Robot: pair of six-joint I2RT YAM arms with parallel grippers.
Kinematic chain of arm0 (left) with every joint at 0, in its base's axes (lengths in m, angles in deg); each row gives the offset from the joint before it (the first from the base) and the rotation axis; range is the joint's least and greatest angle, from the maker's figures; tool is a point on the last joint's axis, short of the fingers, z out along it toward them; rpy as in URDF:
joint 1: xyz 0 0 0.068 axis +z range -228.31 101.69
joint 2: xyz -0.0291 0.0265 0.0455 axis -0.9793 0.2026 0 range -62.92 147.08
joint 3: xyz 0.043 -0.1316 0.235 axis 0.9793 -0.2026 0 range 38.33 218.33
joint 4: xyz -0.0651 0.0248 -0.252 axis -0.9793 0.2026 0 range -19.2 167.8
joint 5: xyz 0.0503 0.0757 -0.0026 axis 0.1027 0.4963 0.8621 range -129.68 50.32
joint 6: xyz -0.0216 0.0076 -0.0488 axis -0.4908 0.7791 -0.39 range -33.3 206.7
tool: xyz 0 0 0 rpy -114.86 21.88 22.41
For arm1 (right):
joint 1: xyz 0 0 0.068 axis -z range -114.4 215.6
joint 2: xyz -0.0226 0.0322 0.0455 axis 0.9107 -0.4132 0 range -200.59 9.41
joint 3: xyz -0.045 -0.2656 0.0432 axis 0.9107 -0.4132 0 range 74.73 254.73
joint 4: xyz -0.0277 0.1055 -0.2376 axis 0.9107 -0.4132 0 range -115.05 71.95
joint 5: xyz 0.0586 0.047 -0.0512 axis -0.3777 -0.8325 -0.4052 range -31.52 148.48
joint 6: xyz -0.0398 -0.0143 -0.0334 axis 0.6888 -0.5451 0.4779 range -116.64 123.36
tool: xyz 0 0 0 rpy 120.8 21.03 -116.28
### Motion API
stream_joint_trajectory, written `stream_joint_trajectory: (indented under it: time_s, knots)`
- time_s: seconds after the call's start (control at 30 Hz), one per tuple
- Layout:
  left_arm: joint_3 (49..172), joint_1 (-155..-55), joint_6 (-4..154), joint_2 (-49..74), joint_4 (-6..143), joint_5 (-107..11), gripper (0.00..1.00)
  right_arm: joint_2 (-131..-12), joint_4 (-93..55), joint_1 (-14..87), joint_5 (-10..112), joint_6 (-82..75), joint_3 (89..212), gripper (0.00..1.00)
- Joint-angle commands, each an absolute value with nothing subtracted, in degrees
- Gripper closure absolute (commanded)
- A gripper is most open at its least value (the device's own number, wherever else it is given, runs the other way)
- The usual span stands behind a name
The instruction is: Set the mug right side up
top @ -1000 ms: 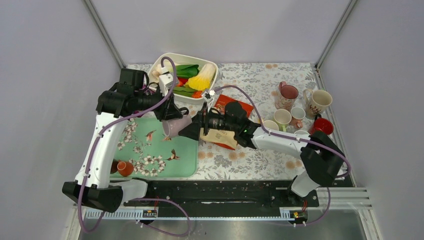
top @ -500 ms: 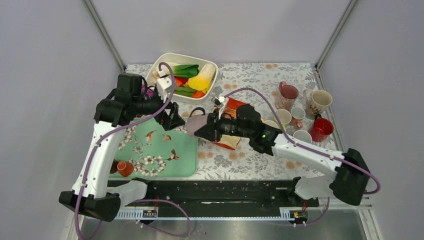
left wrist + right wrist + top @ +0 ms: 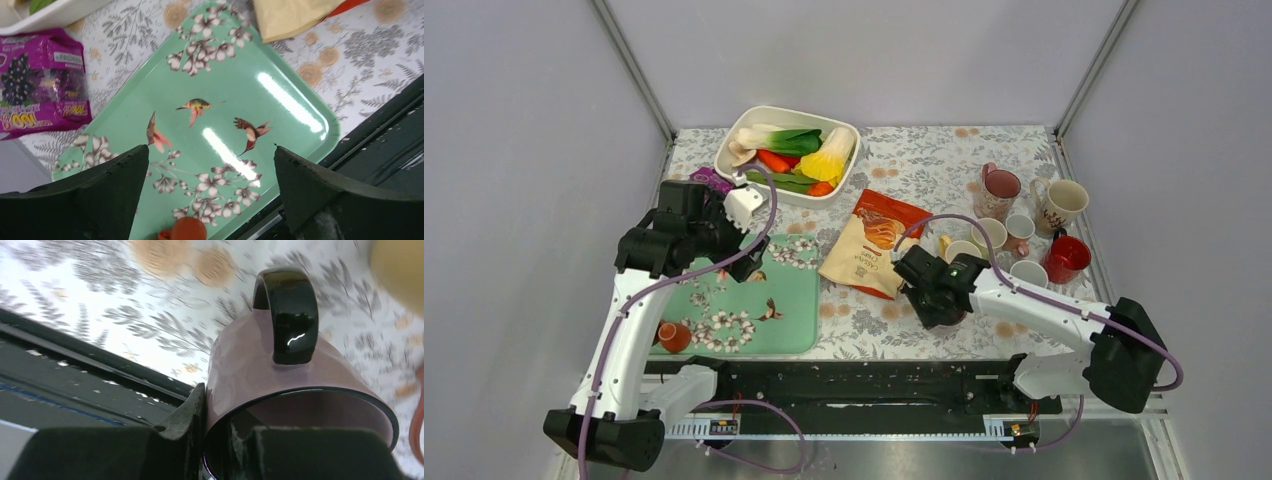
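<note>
The mug [image 3: 260, 355] is mauve with a glossy black handle [image 3: 286, 315] and a black rim. In the right wrist view its mouth faces the camera. My right gripper [image 3: 220, 425] is shut on its wall, one finger outside and one inside the mouth. Seen from the top view, the right gripper [image 3: 936, 300] hangs low over the floral cloth near the front edge and hides the mug. I cannot tell whether the mug touches the cloth. My left gripper [image 3: 211, 150] stands open and empty above the green tray [image 3: 280, 115], at the tray's far side [image 3: 742, 262].
A small orange cup [image 3: 185, 230] lies at the tray's near left [image 3: 673, 335]. A snack bag [image 3: 869, 245] lies mid-table, a purple packet [image 3: 35, 95] beyond the tray, a dish of vegetables [image 3: 789, 150] behind. Several mugs [image 3: 1024, 225] stand right. A black rail [image 3: 854, 385] runs along the front.
The mug passed from my left gripper to my right. The left opened and drew back over the tray. The right shut on the mug and carried it right, toward the front edge.
</note>
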State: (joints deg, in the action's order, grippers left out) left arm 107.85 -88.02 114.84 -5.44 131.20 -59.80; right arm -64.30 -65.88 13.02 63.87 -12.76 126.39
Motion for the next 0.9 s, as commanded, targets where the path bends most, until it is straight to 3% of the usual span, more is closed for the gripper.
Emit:
stream_joint_trajectory:
  time_s: [0.0, 0.33, 0.73, 0.87]
  knots:
    - [106.3, -86.1, 119.5, -6.2, 130.6, -53.7, 0.01, -64.6, -73.4, 16.6, 70.5, -19.8, 126.6, 1.00]
    - [102.4, -81.8, 124.3, -4.5, 130.8, -49.7, 0.01, -62.2, -71.1, 23.0, 67.4, -21.6, 118.4, 1.00]
    - [102.2, -79.4, 127.9, -1.2, 139.6, -44.1, 0.01, -55.7, -73.3, 23.0, 65.2, -19.8, 121.7, 0.05]
    - [98.9, -72.3, 131.7, -1.4, 138.6, -40.0, 0.01, -51.8, -73.4, 22.8, 62.5, -17.9, 125.0, 0.01]
